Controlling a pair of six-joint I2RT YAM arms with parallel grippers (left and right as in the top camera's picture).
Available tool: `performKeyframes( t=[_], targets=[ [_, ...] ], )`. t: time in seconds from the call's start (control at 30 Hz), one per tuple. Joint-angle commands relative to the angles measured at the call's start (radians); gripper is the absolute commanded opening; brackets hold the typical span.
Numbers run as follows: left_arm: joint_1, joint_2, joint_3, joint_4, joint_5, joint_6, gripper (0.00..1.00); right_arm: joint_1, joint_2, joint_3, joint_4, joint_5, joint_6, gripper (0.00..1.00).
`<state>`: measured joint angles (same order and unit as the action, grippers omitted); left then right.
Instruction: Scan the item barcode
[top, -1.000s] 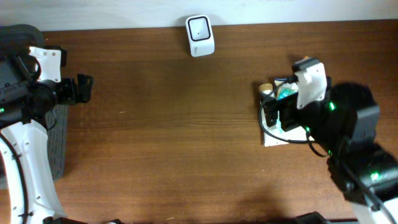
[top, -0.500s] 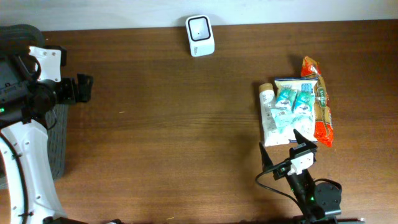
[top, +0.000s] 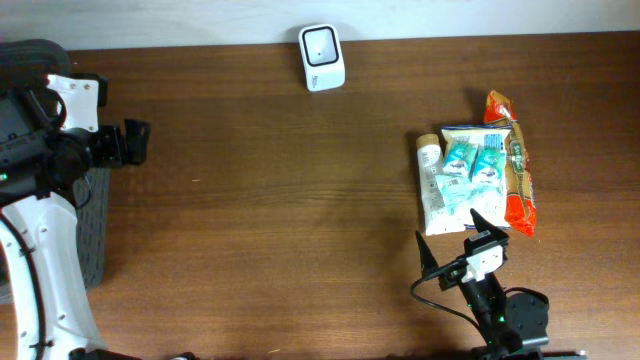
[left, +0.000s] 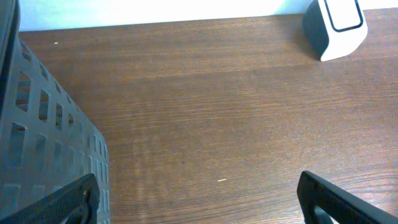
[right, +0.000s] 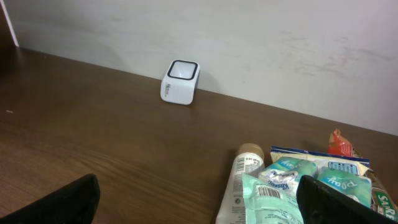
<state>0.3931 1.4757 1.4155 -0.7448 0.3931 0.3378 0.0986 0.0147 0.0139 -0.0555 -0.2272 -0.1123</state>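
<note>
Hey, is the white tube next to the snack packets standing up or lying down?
Lying down: the white tube rests lengthwise on the table, its cap pointing toward the wall.

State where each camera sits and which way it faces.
Overhead: above the table, looking straight down; left gripper and right gripper show.
Left wrist: high beside the basket, facing down at the bare table; left gripper shows.
Right wrist: low at the near edge, facing the wall over the packets; right gripper shows.
Shared: all three see the scanner.
</note>
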Motion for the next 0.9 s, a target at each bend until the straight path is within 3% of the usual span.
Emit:
performKeyframes(
  t=[0.0, 0.1, 0.2, 0.27, 0.37, 0.4, 0.5, 0.57, 0.63, 0.77, 0.83, 0.87],
  targets=[
    [0.003, -0.004, -0.001, 0.002, 0.011, 0.012, 0.99, -0.008, -0.011, -0.008, -0.001, -0.008, -0.004, 0.99],
    [0.000, -0.052, -0.004, 0.002, 0.010, 0.012, 0.99, -0.008, -0.011, -0.008, -0.001, -0.008, -0.004, 0.99],
    [-0.063, -0.210, -0.076, 0.002, -0.001, 0.014, 0.99, -0.008, -0.011, -0.008, -0.001, -0.008, -0.003, 0.99],
    [-0.156, -0.363, -0.190, 0.001, -0.174, 0.016, 0.99, -0.008, -0.011, -0.008, -0.001, -0.008, -0.003, 0.99],
    [-0.246, -0.559, -0.368, 0.024, -0.192, 0.016, 0.99, -0.008, -0.011, -0.008, -0.001, -0.008, -0.004, 0.99],
    [-0.253, -0.631, -0.443, 0.079, -0.179, 0.016, 0.99, -0.008, -0.011, -0.008, -0.001, -0.008, -0.003, 0.99],
    [-0.262, -0.919, -0.820, 0.528, -0.108, 0.015, 0.99, -0.008, -0.011, -0.008, -0.001, -0.008, -0.003, 0.99],
    [-0.262, -1.060, -1.008, 0.732, -0.071, 0.015, 0.99, -0.008, -0.011, -0.008, -0.001, -0.008, -0.003, 0.99],
    [-0.282, -1.215, -1.185, 0.825, -0.079, 0.016, 0.99, -0.008, -0.011, -0.008, -0.002, -0.008, -0.003, 0.99],
    [-0.324, -1.384, -1.373, 0.849, -0.130, 0.016, 0.99, -0.008, -0.011, -0.008, -0.001, -0.008, -0.003, 0.99],
    [-0.342, -1.432, -1.407, 0.824, -0.156, 0.016, 0.99, -0.008, -0.011, -0.008, -0.001, -0.008, -0.003, 0.99],
    [-0.347, -1.472, -1.407, 0.742, -0.166, 0.016, 0.99, -0.008, -0.011, -0.008, -0.001, -0.008, -0.003, 0.99]
  ],
)
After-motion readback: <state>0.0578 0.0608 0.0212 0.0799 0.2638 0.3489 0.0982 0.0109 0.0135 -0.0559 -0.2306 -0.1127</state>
